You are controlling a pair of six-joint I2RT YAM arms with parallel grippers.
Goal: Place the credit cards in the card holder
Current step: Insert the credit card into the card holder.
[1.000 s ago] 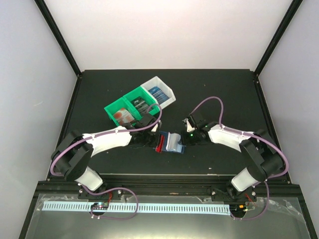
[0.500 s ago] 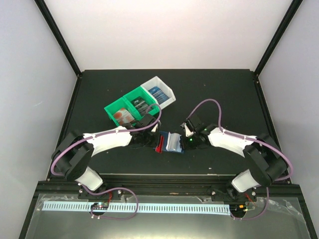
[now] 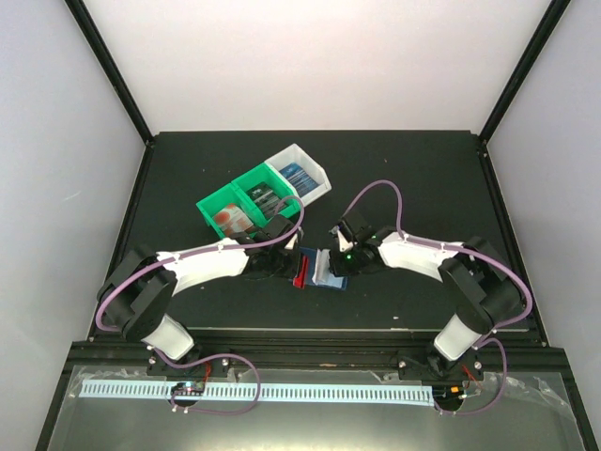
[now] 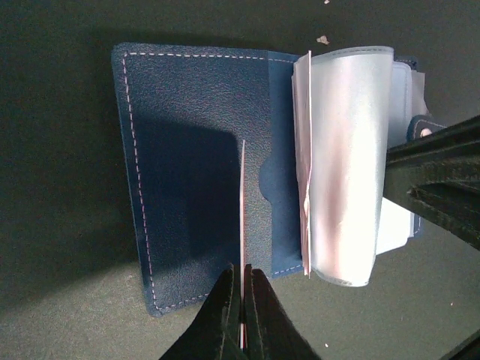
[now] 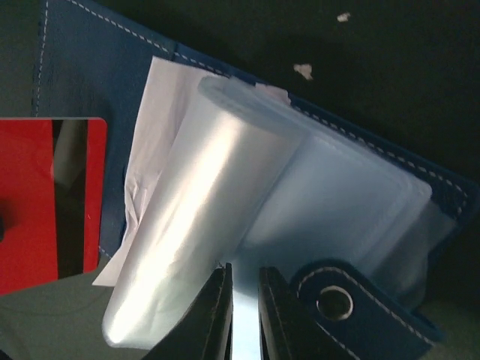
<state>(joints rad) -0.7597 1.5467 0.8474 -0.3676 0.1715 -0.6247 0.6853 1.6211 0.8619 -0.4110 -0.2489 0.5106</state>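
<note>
In the middle of the table (image 3: 423,169): the card holder (image 3: 324,271) lies open and flat, right between the two arms.
Left gripper (image 4: 241,281): clamped on a red credit card (image 4: 242,202), held edge-down over the pocket mouth on the left flap. I'd guess it's lined up to slide in.
Right gripper (image 5: 244,281): slightly open, pushing against the clear sleeves (image 5: 195,217) next to the snap tab (image 5: 334,302). That rolls them back so they don't cover the pocket.
Other credit cards (image 3: 300,175): sitting in the green-and-white bin (image 3: 233,182) further back on the left, well apart from the holder.
Writing: nothing readable, honestly. The right wrist view shows the card as plain red with a dark stripe. No logo on the wallet, just pale stitching.
</note>
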